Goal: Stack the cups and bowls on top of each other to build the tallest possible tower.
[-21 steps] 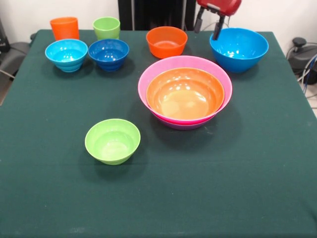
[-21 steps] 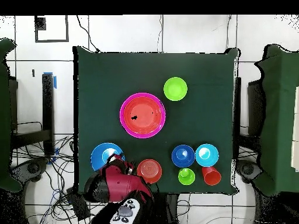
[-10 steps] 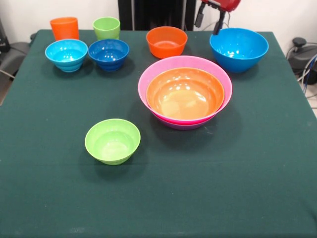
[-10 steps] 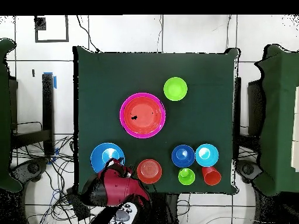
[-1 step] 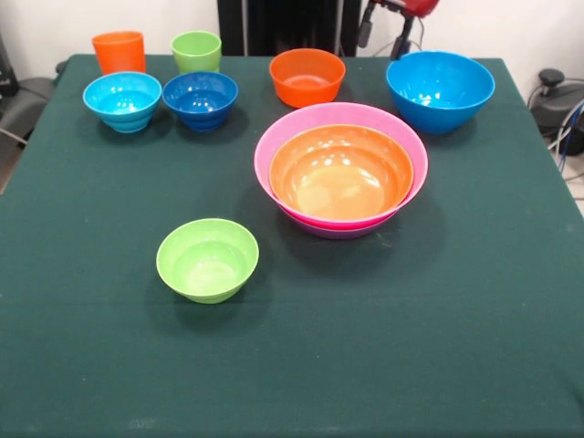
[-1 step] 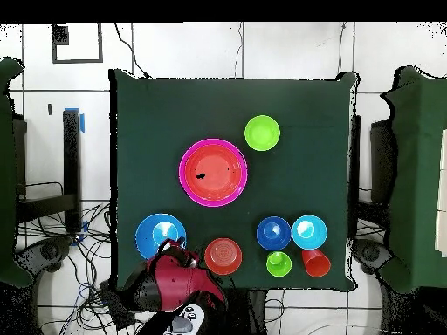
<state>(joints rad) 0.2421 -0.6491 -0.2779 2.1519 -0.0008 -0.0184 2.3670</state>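
The tower (image 5: 340,169) so far is a nest of glossy plastic bowls near the middle of the dark green tablecloth (image 5: 438,328): a wide shallow orange bowl (image 5: 339,175) sits inside a large pink bowl (image 5: 401,137), with a sliver of purple bowl (image 5: 333,232) showing under the pink rim at six o'clock, largest at the bottom so each can seat in the one below. The big blue bowl (image 5: 440,89) stands apart at about two o'clock from the stack, not yet added. Along the twelve o'clock edge wait the small orange bowl (image 5: 307,77), the dark-blue small bowl (image 5: 200,99), the light-blue small bowl (image 5: 122,100), the taller orange tumbler (image 5: 119,51) and the shorter lime-green tumbler (image 5: 196,50); these narrower pieces suit the top of the stack. A small lime-green bowl (image 5: 207,259) sits alone at seven o'clock from the stack. The red gripper (image 5: 383,35) hangs just above the blue bowl's far rim, its two dark fingers spread apart and holding nothing, probably the next pick.
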